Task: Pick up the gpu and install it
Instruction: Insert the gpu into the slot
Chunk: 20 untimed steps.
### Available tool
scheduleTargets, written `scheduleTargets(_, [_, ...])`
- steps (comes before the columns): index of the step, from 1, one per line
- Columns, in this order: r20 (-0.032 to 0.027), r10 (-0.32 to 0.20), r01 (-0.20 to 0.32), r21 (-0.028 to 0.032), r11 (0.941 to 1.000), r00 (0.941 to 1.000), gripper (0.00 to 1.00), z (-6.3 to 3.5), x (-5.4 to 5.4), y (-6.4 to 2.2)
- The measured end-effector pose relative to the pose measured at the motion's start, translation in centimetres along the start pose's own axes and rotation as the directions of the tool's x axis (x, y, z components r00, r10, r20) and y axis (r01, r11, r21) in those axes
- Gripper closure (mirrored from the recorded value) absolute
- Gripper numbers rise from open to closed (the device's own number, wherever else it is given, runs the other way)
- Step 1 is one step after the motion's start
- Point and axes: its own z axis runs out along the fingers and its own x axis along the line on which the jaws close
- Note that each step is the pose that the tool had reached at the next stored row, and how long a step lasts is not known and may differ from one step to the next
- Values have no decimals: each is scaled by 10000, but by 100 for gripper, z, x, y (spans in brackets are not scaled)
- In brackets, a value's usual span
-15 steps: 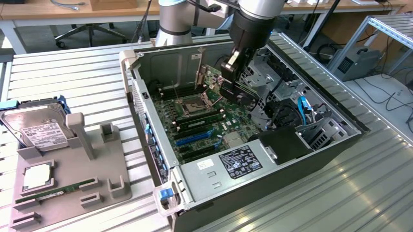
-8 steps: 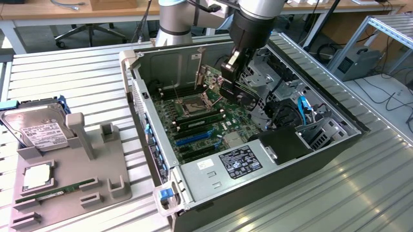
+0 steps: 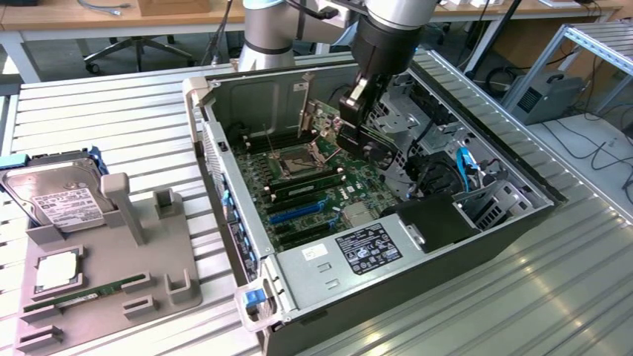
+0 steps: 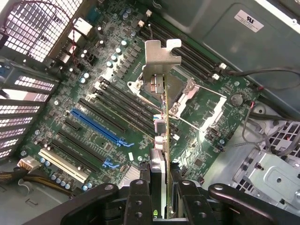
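My gripper is shut on the gpu and holds it inside the open computer case, above the motherboard. In the wrist view the gpu is seen edge-on between my fingers, its silver end bracket pointing away from the gripper. The card hangs over the CPU socket area, clear of the board. The blue expansion slot lies off to one side of the card.
At the exterior view's left, a grey fixture holds a hard drive, a RAM stick and a CPU. The case also holds a power supply, drive cages and cables.
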Motion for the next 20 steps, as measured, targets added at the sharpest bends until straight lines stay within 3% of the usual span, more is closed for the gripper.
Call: scheduleTargets(20, [-13, -376, 376, -10, 9993, 9993, 73, 0, 0, 0])
